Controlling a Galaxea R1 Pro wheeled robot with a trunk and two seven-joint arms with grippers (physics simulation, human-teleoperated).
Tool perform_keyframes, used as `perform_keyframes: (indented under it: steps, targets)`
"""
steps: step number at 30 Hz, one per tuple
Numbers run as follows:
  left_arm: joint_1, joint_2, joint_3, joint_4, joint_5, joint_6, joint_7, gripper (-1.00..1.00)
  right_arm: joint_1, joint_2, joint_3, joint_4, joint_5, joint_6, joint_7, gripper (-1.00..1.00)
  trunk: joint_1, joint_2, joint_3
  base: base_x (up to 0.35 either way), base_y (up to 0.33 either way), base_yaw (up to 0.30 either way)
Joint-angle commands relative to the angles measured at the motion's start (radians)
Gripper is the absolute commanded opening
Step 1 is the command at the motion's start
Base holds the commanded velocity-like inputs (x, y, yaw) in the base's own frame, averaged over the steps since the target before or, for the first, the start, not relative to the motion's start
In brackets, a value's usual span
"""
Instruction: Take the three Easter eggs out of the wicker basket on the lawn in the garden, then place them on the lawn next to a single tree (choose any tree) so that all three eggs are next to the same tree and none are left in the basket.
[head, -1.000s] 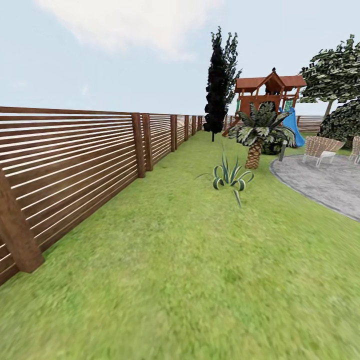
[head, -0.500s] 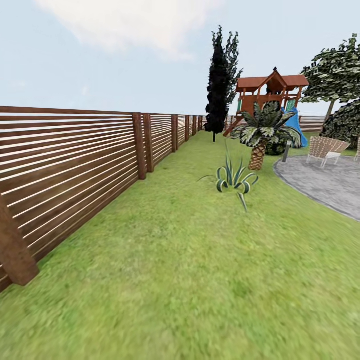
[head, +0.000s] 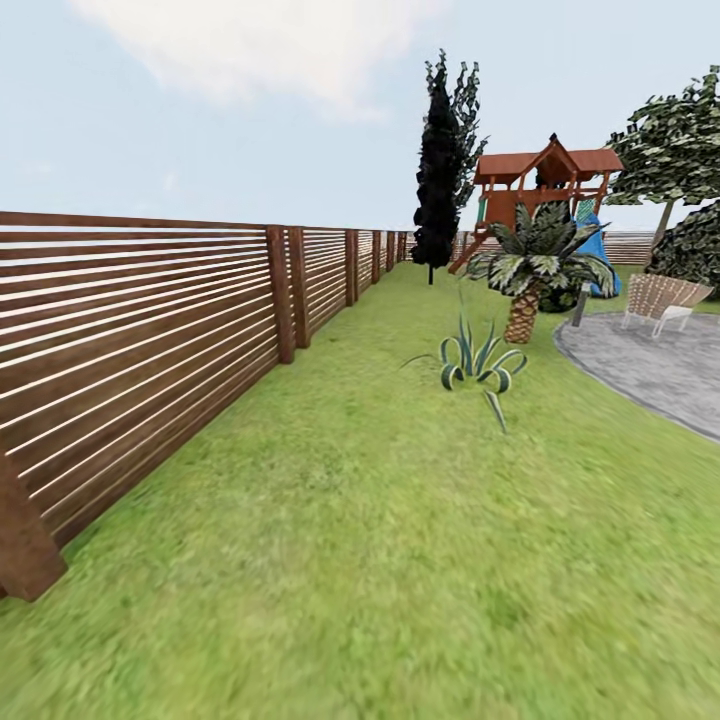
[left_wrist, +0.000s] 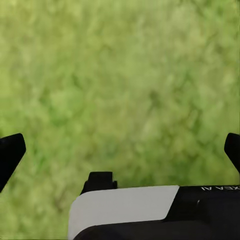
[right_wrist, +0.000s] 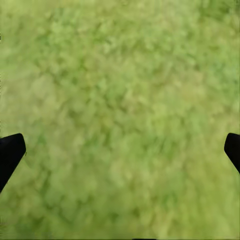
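Observation:
The three Easter eggs and the wicker basket are out of view. The lawn (head: 380, 520) stretches ahead of me between the fence and the patio. A leafy tree (head: 680, 140) with a pale trunk stands far off at the right, behind the patio. My left gripper (left_wrist: 120, 150) hangs open over bare grass, with a dark fingertip (left_wrist: 10, 152) at each side of the left wrist view. Over grass too, my right gripper (right_wrist: 120, 150) is open with its fingertips (right_wrist: 10, 150) wide apart and nothing between them.
A brown slat fence (head: 150, 330) runs along the left. Ahead on the grass are a spiky striped plant (head: 480, 368) and a short palm (head: 535, 265). Farther back stand a dark cypress (head: 440, 160) and a wooden playset (head: 545, 190). The grey patio (head: 650, 370) with a woven chair (head: 665, 298) lies at the right.
The camera has moved forward along the lawn: the plants, palm and playset have drifted right and grown slightly, and the near fence post has slid toward the lower left corner.

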Motion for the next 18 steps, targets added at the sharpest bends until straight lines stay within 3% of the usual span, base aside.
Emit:
perform_keyframes:
  steps: [1, 18]
  targets:
    - [0.000, 0.000, 0.000, 0.000, -0.001, -0.003, 0.001, 1.00, 0.000, 0.000, 0.000, 0.000, 0.000, -0.005, 0.000, 1.00, 0.001, 0.000, -0.001, 0.323, 0.092, 0.000]
    - [0.000, -0.006, -0.002, 0.003, -0.002, -0.005, 0.001, 1.00, -0.001, 0.000, 0.000, 0.000, 0.000, -0.007, 0.000, 1.00, 0.001, 0.000, -0.001, 0.324, 0.084, 0.000]
